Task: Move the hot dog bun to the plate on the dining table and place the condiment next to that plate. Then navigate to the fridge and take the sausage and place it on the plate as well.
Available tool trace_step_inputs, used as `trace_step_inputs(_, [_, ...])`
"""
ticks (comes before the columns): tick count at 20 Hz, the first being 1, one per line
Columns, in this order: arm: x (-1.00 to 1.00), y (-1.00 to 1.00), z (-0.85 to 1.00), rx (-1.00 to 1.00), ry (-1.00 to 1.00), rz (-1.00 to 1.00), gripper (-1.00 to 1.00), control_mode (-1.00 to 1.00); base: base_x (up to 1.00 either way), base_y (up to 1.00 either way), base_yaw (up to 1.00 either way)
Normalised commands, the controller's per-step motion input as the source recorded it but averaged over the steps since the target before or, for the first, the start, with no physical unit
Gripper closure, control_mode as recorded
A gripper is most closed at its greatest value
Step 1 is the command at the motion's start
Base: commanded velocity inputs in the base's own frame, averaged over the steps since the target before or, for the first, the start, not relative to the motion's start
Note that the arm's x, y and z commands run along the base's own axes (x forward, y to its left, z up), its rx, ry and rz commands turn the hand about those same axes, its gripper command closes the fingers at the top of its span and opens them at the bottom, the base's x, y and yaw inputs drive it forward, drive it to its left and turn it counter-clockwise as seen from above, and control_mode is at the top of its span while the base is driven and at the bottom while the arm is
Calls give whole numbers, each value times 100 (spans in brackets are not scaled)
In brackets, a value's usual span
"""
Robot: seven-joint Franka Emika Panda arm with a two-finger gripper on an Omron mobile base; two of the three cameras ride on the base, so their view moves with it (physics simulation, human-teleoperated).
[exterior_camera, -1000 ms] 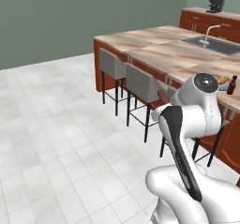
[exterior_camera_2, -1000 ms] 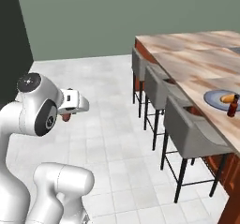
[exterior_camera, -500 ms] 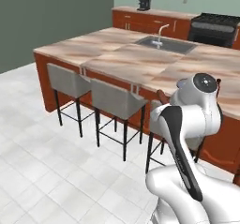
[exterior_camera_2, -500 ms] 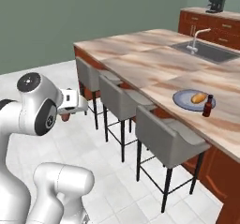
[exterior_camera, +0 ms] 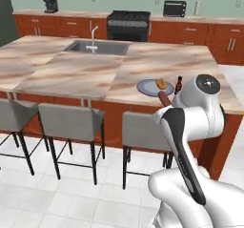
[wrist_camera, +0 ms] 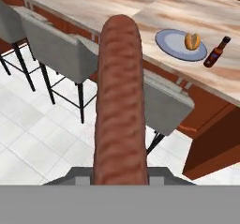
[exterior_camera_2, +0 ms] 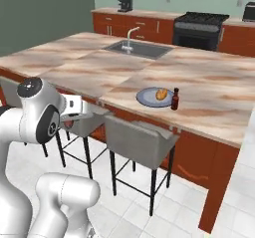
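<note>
My gripper is shut on the sausage, a reddish-brown cylinder that sticks up along the middle of the hand view. The sausage's tip pokes out beside my arm, short of the dining table. The blue-grey plate lies near the table's front edge with the hot dog bun on it. The condiment stands upright just right of the plate. In the right base view the hand hangs in front of the stools, left of the plate, bun and condiment.
Three grey stools line the table's near side, one right below the plate. A sink with a faucet is set in the table's far part. Behind stand red-brown cabinets, a black stove and a coffee machine.
The base has turned, so both base views swung round and the island now lies squarely ahead and closer. The sausage stays in the shut gripper.
</note>
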Motion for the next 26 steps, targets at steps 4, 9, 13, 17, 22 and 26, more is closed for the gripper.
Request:
trace_step_inputs(4, [0,0,0,0,0,0,100,100,50,70,-68])
trace_step_inputs(9, [0,0,0,0,0,0,100,100,82,80,-57])
trace_step_inputs(13, [0,0,0,0,0,0,100,100,100,70,-53])
trace_step_inputs(17, [0,0,0,0,0,0,100,100,100,46,-32])
trace_step_inputs(22, [60,0,-18,0,11,2,100,-100,40,6,-1])
trace_step_inputs(26, [100,2,-72,0,26,1,100,-100,0,0,0])
